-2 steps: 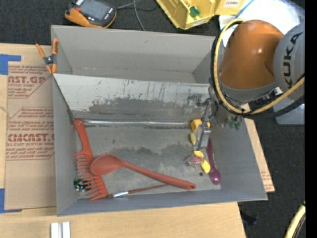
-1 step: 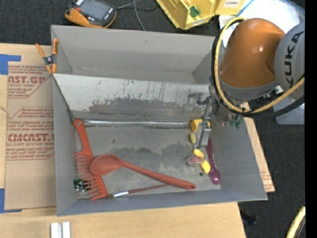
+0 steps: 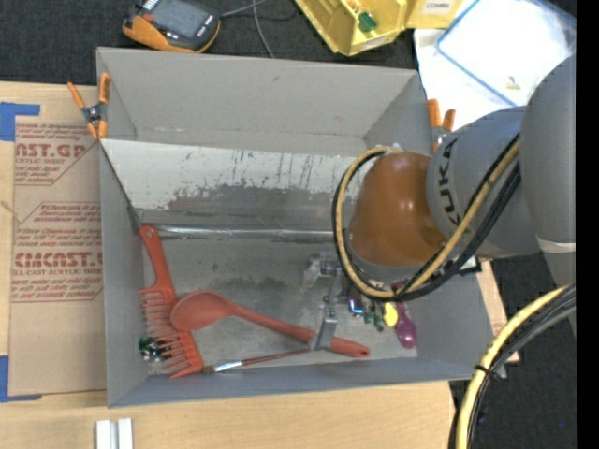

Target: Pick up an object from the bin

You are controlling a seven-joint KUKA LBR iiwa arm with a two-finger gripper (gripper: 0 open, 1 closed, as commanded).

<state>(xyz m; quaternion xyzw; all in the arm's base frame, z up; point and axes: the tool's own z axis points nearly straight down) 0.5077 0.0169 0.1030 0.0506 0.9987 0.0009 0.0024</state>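
- A thin rod-like tool (image 3: pixel 271 357), silver at its left end and red further along, lies on the floor of the grey metal bin (image 3: pixel 253 92), along its near edge.
- In the bin's near left corner sits a small green and black thing (image 3: pixel 150 348), touching the tines of a red rake (image 3: pixel 161 279).
- The rake's head fills that corner, and its handle runs up beside the left wall toward the far side.
- Just right of the rake's head lies a red spoon (image 3: pixel 197 310). Its bowl is toward the left wall and its long handle slants toward the near right corner.
- The gripper (image 3: pixel 326 340) hangs over the spoon's handle close to its right end, with its tip at the handle. Whether it touches cannot be told, and neither can whether the fingers are apart or together.
- A small purple thing (image 3: pixel 405 328) lies near the right wall, just right of the gripper.
- Above the gripper sits the wrist's orange cover (image 3: pixel 393 209), ringed by yellow and black cables (image 3: pixel 342 223). The arm comes in over the bin's right rim.
- The floor toward the far wall is bare, scuffed metal.
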